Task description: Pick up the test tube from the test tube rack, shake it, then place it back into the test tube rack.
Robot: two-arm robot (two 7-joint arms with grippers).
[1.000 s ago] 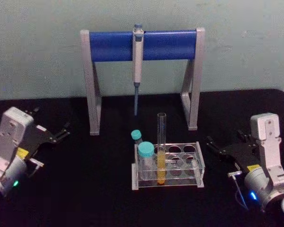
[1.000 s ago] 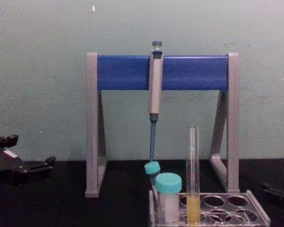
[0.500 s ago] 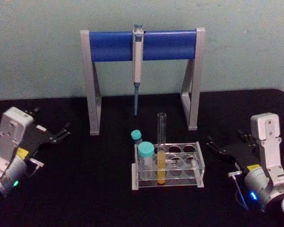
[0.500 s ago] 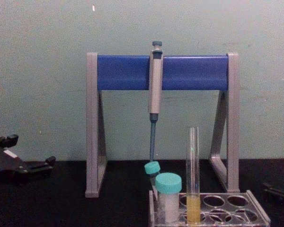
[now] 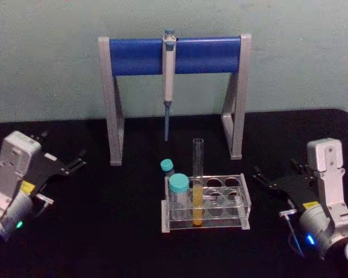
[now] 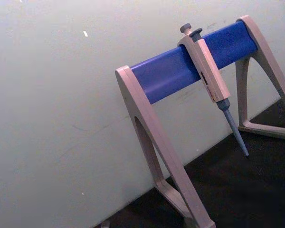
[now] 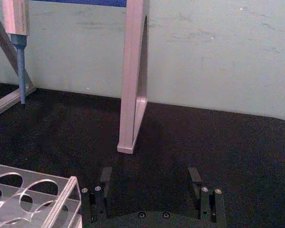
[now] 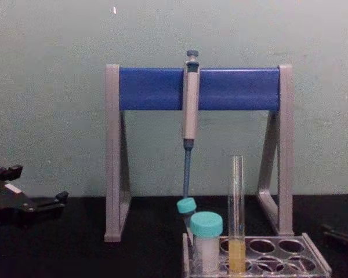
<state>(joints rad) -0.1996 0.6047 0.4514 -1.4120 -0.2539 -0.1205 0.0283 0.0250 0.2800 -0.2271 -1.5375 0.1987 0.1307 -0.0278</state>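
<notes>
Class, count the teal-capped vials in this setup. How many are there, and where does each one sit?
2. The larger teal-capped vial stands at the front-left corner of the test tube rack, beside the test tube. The smaller teal-capped vial sits just behind it, tilted. None seem hidden.

The left gripper is seen low at the robot's left, carried on a grey wrist housing that is tilted up and inward. Its black fingers are pointed toward the middle, and nothing is held between them. The right gripper is seen low at the robot's right, mirrored to the left one, on a grey wrist with a blue light lit at its base. Its two fingers are spread well apart, with nothing gripped, and are pointed inward. Both grippers are kept well apart from each other.
</notes>
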